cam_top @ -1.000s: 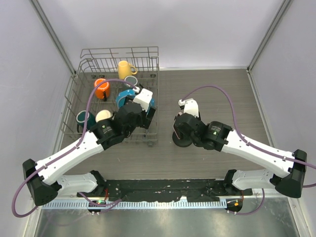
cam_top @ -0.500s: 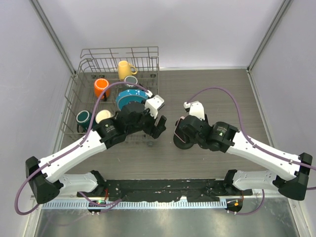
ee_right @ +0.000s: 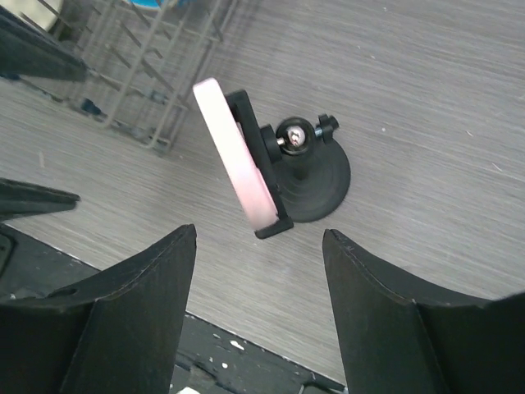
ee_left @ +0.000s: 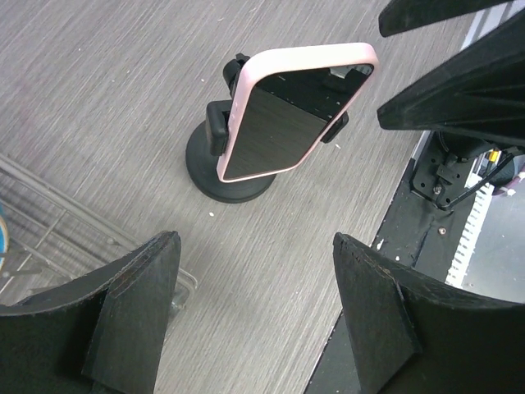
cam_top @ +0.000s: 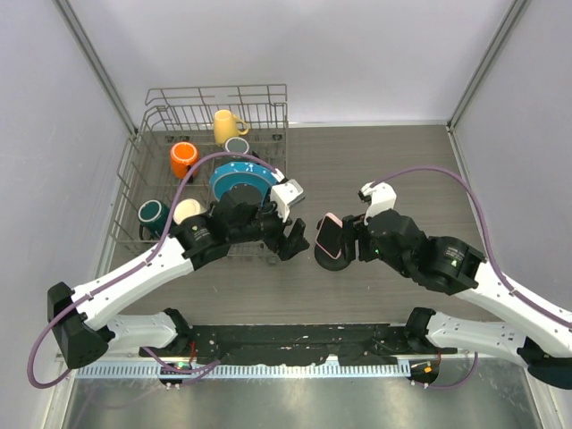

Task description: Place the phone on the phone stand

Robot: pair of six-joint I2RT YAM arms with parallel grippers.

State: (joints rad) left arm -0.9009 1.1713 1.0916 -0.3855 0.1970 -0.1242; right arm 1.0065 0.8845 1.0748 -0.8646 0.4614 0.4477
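**Phone seated in its stand, both end effectors open around it**

The phone (ee_left: 291,115) sits clamped in the cradle of the phone stand (ee_left: 225,172). It is tilted back, with its glossy screen facing the left arm and its pink case edge showing all round. The stand's round base rests on the bench (cam_top: 402,161), near the middle and towards the near edge.

The left end effector (ee_left: 256,238) hangs just to the phone's screen side. Its jaws are spread wide, hold nothing and are clear of the phone. The right end effector (ee_right: 259,231) is on the opposite side, behind the phone's back. Its jaws are also well apart and empty, and they touch neither phone nor stand.

The wire dish rack (cam_top: 161,94) stands near the stand on the left, with its near right corner close to the left end effector. Inside the rack are a yellow mug (cam_top: 225,125), an orange mug (cam_top: 183,158), a teal mug (cam_top: 152,214), a cream cup (cam_top: 186,210) and a teal plate (cam_top: 241,179); the left arm crosses over part of the rack. A purple cable (cam_top: 429,174) arches above the right arm. The bench surface between the two end effectors carries only the stand and phone.
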